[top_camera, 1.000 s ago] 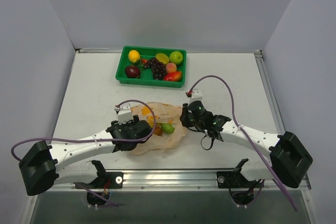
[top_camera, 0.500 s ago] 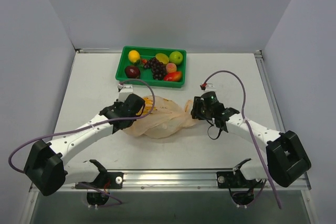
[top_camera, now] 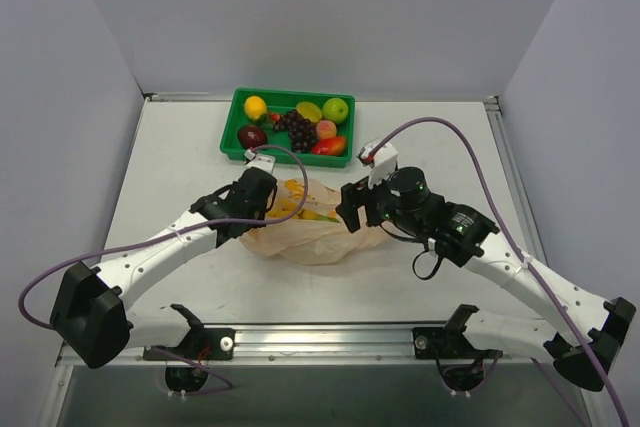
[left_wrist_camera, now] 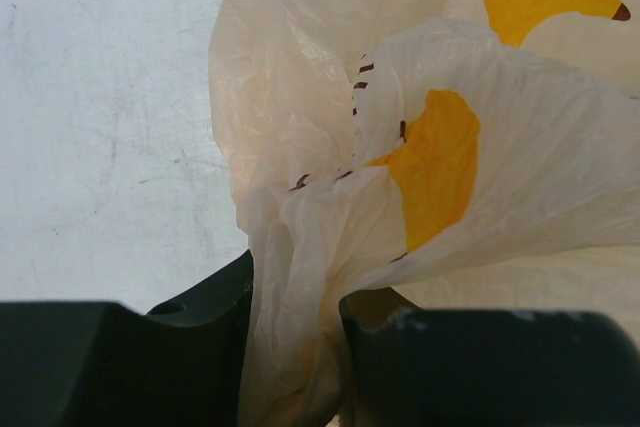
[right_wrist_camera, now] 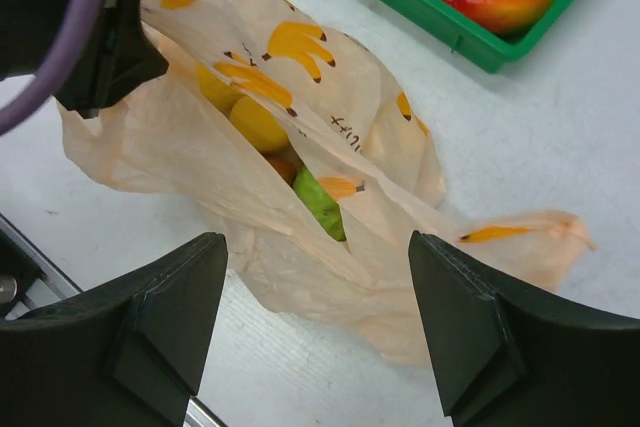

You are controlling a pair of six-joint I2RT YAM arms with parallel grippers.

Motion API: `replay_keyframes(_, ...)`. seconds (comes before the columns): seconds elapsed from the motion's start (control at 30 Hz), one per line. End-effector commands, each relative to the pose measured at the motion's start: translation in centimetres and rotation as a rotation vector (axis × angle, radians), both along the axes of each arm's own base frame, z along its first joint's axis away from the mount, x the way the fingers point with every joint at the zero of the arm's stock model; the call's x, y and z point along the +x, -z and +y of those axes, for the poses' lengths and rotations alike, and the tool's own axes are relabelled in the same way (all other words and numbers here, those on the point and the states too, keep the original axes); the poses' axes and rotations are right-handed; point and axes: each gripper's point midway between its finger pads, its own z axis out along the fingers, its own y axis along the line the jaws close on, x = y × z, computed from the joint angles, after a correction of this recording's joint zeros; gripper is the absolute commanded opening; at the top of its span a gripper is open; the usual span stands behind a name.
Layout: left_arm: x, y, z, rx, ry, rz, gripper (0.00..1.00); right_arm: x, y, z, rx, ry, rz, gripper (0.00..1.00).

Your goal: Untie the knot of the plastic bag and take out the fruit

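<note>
The plastic bag (top_camera: 322, 239) lies in the middle of the table with its mouth gaping; the knot is out of view. Fruit shows inside: a green one (right_wrist_camera: 320, 205), a yellow one (right_wrist_camera: 258, 123) and yellow ones in the top view (top_camera: 300, 209). My left gripper (top_camera: 267, 204) is shut on the bag's left edge, a fold of thin plastic (left_wrist_camera: 300, 277) squeezed between its fingers (left_wrist_camera: 200, 317). My right gripper (right_wrist_camera: 318, 319) hovers open over the bag's right half (top_camera: 352, 215), touching nothing. The left gripper (right_wrist_camera: 100, 37) also shows at the bag's far corner.
A green tray (top_camera: 232, 129) with an apple, grapes and other fruit stands just behind the bag; its near wall (right_wrist_camera: 440, 32) is close to the bag. One loose handle (right_wrist_camera: 530, 232) trails to the right. The table's metal front rail (top_camera: 330, 332) runs below.
My left gripper shut on the bag's left edge and lifted it a little. My right gripper let go of the bag's right end, opened, and rose over the bag.
</note>
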Motion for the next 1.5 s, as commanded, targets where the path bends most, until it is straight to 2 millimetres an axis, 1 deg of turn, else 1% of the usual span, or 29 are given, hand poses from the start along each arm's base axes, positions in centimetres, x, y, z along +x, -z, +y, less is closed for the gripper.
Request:
replay_keyframes(0.0, 0.8, -1.3, -1.1, -0.070, 0.048, -0.045, 0.31, -0.2, -0.5, -0.6, -0.090, -0.012, -0.028, 0.74)
replay_keyframes(0.07, 0.6, -1.3, -1.3, -0.101, 0.057, -0.035, 0.31, 0.3, -1.1, -0.4, -0.090, -0.011, -0.058, 0.74)
replay_keyframes(0.1, 0.5, -1.4, -1.5, -0.112, 0.062, -0.034, 0.30, 0.5, -0.7, -0.1, -0.098, -0.023, -0.060, 0.75)
replay_keyframes(0.17, 0.4, -1.4, -1.6, -0.130, 0.065, -0.033, 0.30, -0.3, -0.2, 1.9, -0.072, -0.130, -0.044, 0.74)
replay_keyframes(0.23, 0.6, -1.6, -1.4, -0.143, 0.057, -0.037, 0.30, -1.2, 1.3, 4.0, -0.043, -0.236, 0.008, 0.73)
replay_keyframes(0.3, 0.6, -1.5, -1.5, -0.177, 0.058, -0.022, 0.29, -1.0, 3.3, 5.4, -0.022, -0.267, 0.031, 0.73)
replay_keyframes(0.37, 0.6, -1.3, -1.8, -0.203, 0.061, -0.009, 0.29, -0.8, 4.3, 6.5, -0.001, -0.289, 0.039, 0.73)
replay_keyframes(0.4, 0.6, -1.2, -1.8, -0.211, 0.062, -0.003, 0.29, -0.6, 5.6, 7.0, -0.006, -0.297, 0.051, 0.73)
replay_keyframes(0.47, 0.6, -1.2, -1.7, -0.215, 0.055, -0.003, 0.29, -0.6, 7.0, 7.8, -0.006, -0.315, 0.064, 0.73)
replay_keyframes(0.5, 0.7, -1.2, -1.5, -0.215, 0.051, -0.004, 0.29, -0.8, 8.6, 7.9, -0.029, -0.326, 0.094, 0.73)
replay_keyframes(0.6, 0.6, -1.1, -1.6, -0.226, 0.049, 0.001, 0.28, -1.9, 11.3, 8.5, -0.046, -0.363, 0.151, 0.72)
replay_keyframes(0.7, 0.7, -1.0, -1.6, -0.235, 0.040, 0.003, 0.28, -3.5, 12.4, 9.1, -0.044, -0.406, 0.179, 0.60)
replay_keyframes(0.73, 0.7, -0.9, -1.4, -0.234, 0.035, 0.006, 0.28, -4.2, 13.0, 9.1, -0.048, -0.416, 0.195, 0.43)
replay_keyframes(0.8, 0.8, -0.9, -1.3, -0.240, 0.024, 0.006, 0.29, -5.9, 13.1, 9.9, -0.040, -0.463, 0.193, 0.25)
replay_keyframes(0.83, 0.9, -1.0, -1.3, -0.243, 0.020, 0.005, 0.29, -7.0, 13.6, 10.0, -0.036, -0.492, 0.211, 0.12)
replay_keyframes(0.87, 0.9, -0.9, -1.2, -0.247, 0.013, 0.009, 0.29, -8.1, 13.9, 10.7, -0.033, -0.531, 0.219, 0.08)
replay_keyframes(0.93, 0.9, -0.8, -1.2, -0.258, 0.005, 0.012, 0.29, -9.8, 15.1, 11.2, -0.046, -0.590, 0.269, 0.00)
replay_keyframes(0.97, 1.0, -0.7, -1.2, -0.267, 0.004, 0.016, 0.29, -10.8, 16.3, 11.6, -0.074, -0.623, 0.303, 0.00)
replay_keyframes(1.03, 1.0, -0.6, -1.4, -0.284, -0.001, 0.022, 0.29, -12.0, 17.6, 12.0, -0.093, -0.668, 0.355, 0.00)
replay_keyframes(1.07, 0.9, -0.5, -1.4, -0.294, 0.000, 0.031, 0.29, -12.3, 18.8, 12.2, -0.113, -0.678, 0.392, 0.00)
replay_keyframes(1.13, 1.0, -0.3, -1.4, -0.302, -0.002, 0.037, 0.29, -13.3, 19.6, 12.5, -0.142, -0.713, 0.428, 0.00)
replay_keyframes(1.2, 1.1, -0.4, -1.4, -0.311, -0.004, 0.037, 0.29, -13.8, 19.7, 13.1, -0.168, -0.749, 0.429, 0.02)
replay_keyframes(1.23, 1.1, -0.4, -1.4, -0.311, -0.006, 0.037, 0.29, -13.9, 19.6, 13.0, -0.176, -0.751, 0.431, 0.08)
replay_keyframes(1.3, 1.1, -0.3, -1.4, -0.312, -0.004, 0.040, 0.29, -13.5, 18.3, 13.3, -0.161, -0.743, 0.396, 0.22)
replay_keyframes(1.33, 1.1, -0.4, -1.3, -0.311, -0.003, 0.039, 0.29, -13.3, 17.8, 13.0, -0.165, -0.735, 0.386, 0.41)
replay_keyframes(1.37, 1.1, -0.3, -1.3, -0.311, -0.003, 0.039, 0.29, -13.0, 16.4, 13.0, -0.150, -0.728, 0.353, 0.50)
replay_keyframes(1.4, 1.1, -0.3, -1.3, -0.311, 0.000, 0.039, 0.29, -12.3, 15.4, 13.1, -0.152, -0.715, 0.318, 0.57)
replay_keyframes(1.43, 1.1, -0.3, -1.3, -0.311, 0.002, 0.040, 0.29, -12.1, 14.6, 12.8, -0.159, -0.705, 0.305, 0.67)
replay_keyframes(1.47, 1.1, -0.4, -1.3, -0.309, 0.005, 0.039, 0.29, -12.0, 13.3, 12.3, -0.158, -0.692, 0.288, 0.70)
